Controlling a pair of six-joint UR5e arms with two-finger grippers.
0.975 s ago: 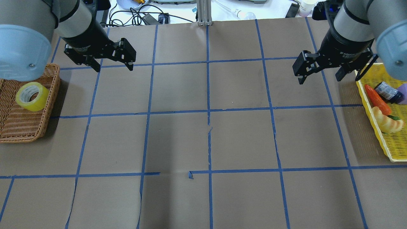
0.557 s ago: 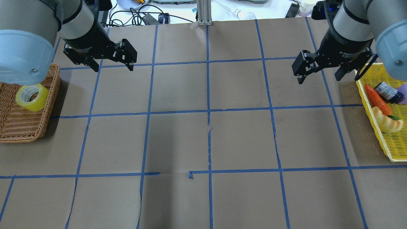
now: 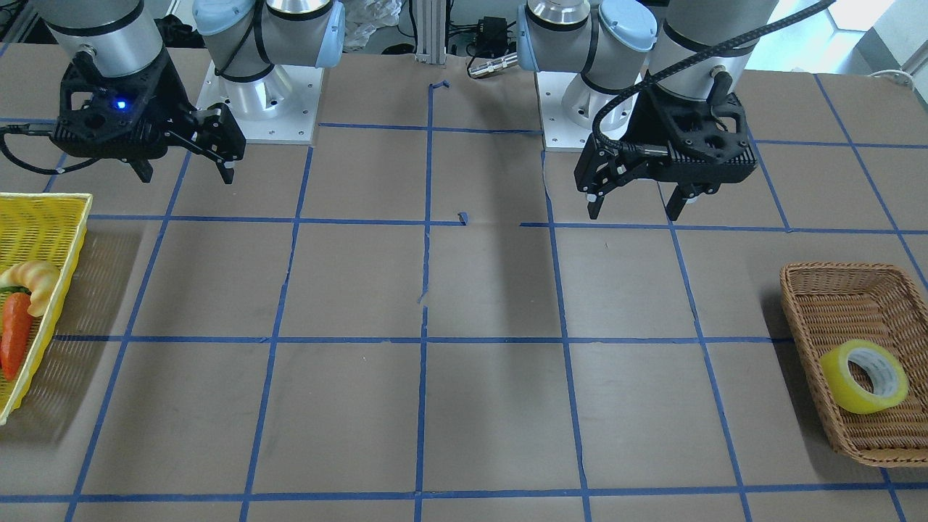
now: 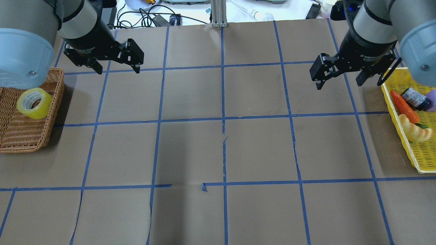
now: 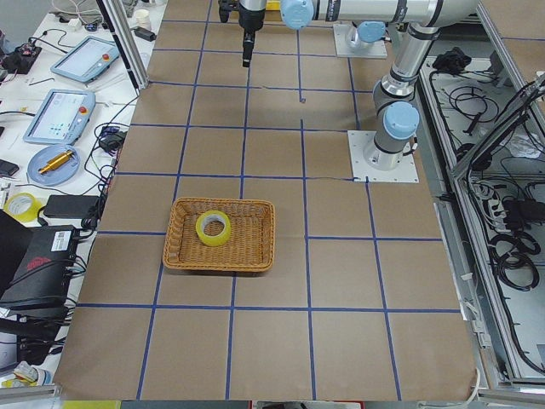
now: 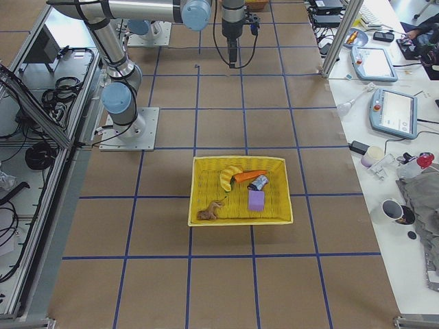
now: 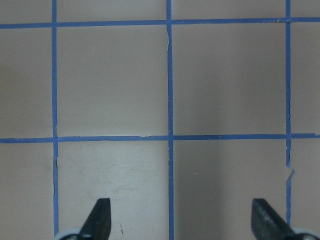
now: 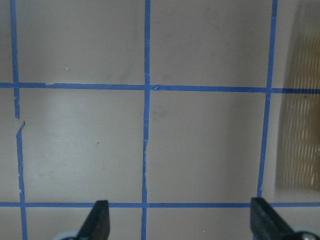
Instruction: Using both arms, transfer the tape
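Note:
The yellow tape roll (image 4: 41,110) lies in a brown wicker basket (image 4: 20,143) at the table's left end. It also shows in the front view (image 3: 843,389) and the left side view (image 5: 203,234). My left gripper (image 4: 118,70) hangs open and empty above the table, to the right of and beyond the basket; it shows in the front view (image 3: 634,214) and in its wrist view (image 7: 182,215). My right gripper (image 4: 338,85) is open and empty near the right end, also in the front view (image 3: 187,177) and in its wrist view (image 8: 180,215).
A yellow plastic basket (image 4: 407,149) at the table's right end holds a toy carrot (image 4: 403,105), a croissant (image 4: 414,131) and a small bottle (image 4: 415,98). Blue tape lines grid the brown table cover. Cables and devices lie beyond the far edge.
Both grippers have stayed in place, still open. The tape has stayed in the wicker basket.

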